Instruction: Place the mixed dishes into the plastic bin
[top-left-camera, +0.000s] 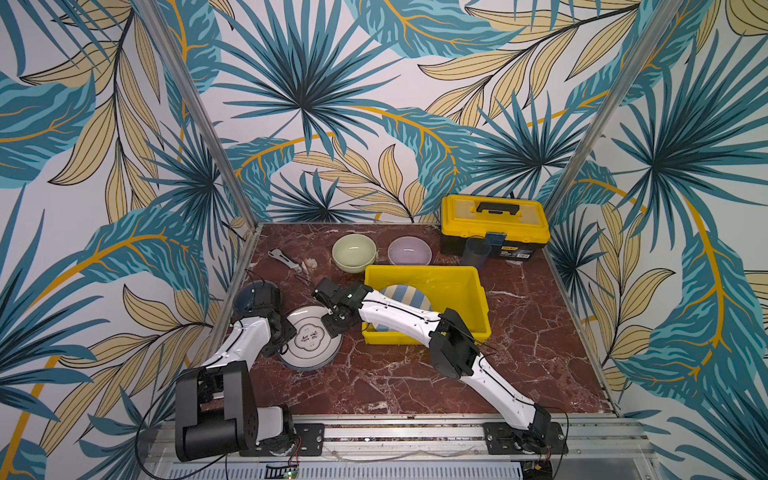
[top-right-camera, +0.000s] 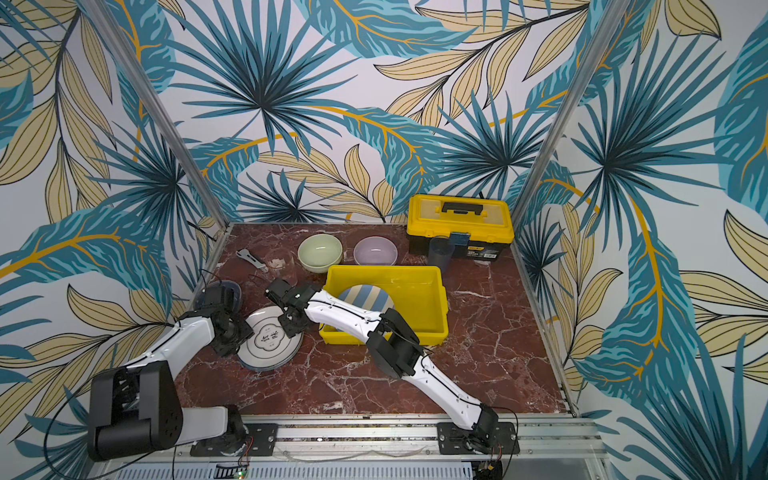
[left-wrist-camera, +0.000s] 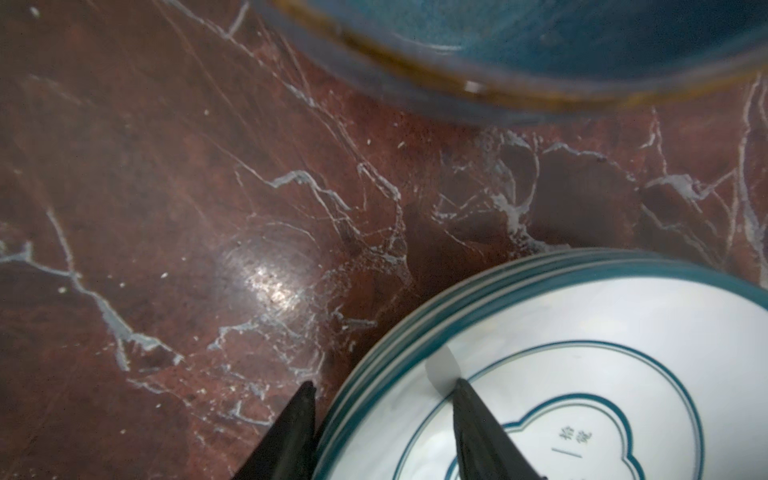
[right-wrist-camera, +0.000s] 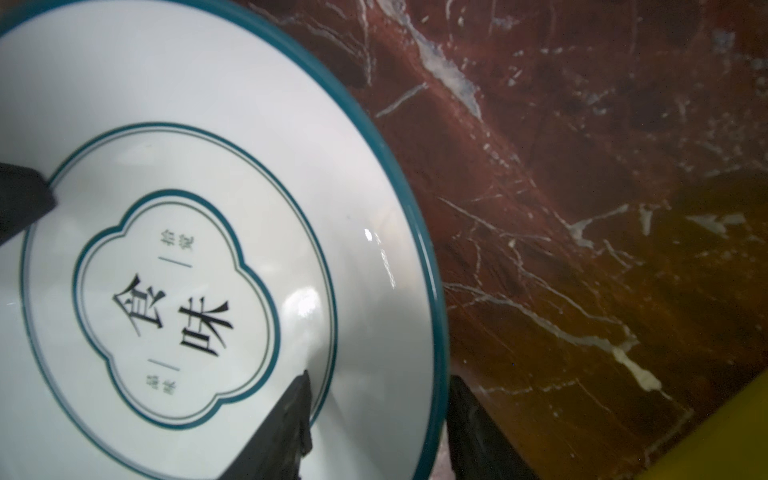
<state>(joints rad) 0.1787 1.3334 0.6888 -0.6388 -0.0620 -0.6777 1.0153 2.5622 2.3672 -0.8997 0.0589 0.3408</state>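
Observation:
A stack of white plates (top-left-camera: 309, 338) with a teal rim and a lettered emblem lies left of the yellow plastic bin (top-left-camera: 424, 270). My left gripper (top-left-camera: 286, 332) straddles the stack's left rim (left-wrist-camera: 415, 332), one finger outside and one on the top plate, part open. On the right rim (right-wrist-camera: 432, 257), my right gripper (top-left-camera: 332, 322) straddles the stack the same way. A blue-and-cream striped plate (top-left-camera: 409, 297) lies in the bin, partly under my right arm. A pale green bowl (top-left-camera: 354, 251), a lilac bowl (top-left-camera: 409, 250) and a tumbler (top-left-camera: 476, 251) stand behind the bin.
A dark blue bowl (top-left-camera: 255, 295) sits just behind my left wrist, close to the plates. A grey metal tool (top-left-camera: 284, 259) lies at the back left. The yellow-and-black toolbox (top-left-camera: 494, 224) stands in the back right corner. Metal frame posts edge the table.

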